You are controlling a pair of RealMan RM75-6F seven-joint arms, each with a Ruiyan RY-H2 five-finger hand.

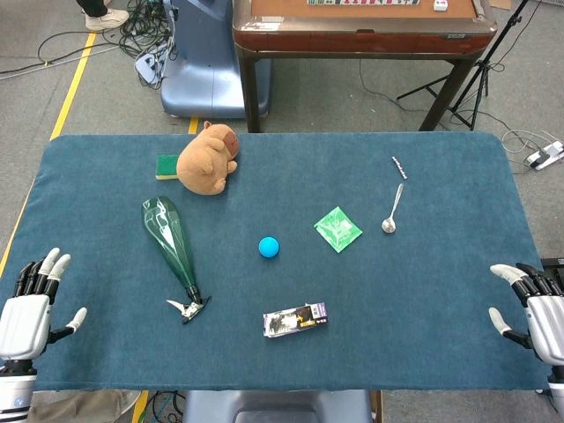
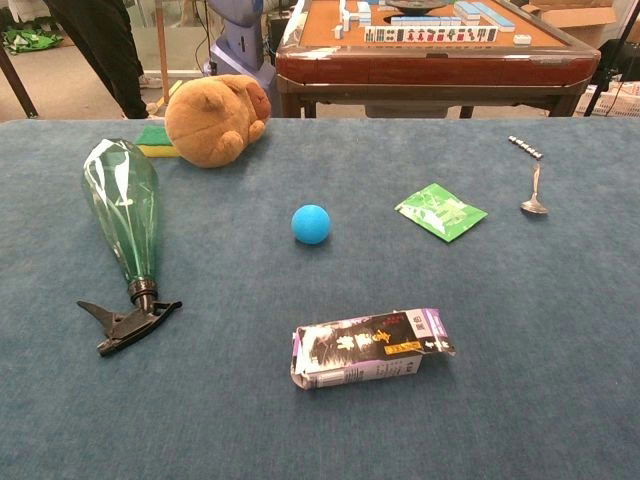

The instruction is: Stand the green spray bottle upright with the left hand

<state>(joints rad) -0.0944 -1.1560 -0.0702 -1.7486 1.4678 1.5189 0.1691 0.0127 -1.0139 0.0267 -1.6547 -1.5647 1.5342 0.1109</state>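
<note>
left of the blue ball the green spray bottle lay flat on the counter, untouched. left hand sat well apart, fingers spread, empty; reaching and gripping the body looked next.

The small carton lying on the table carries gold characters on its dark side, too small to read. The green sachet shows print, equally unreadable.
</note>
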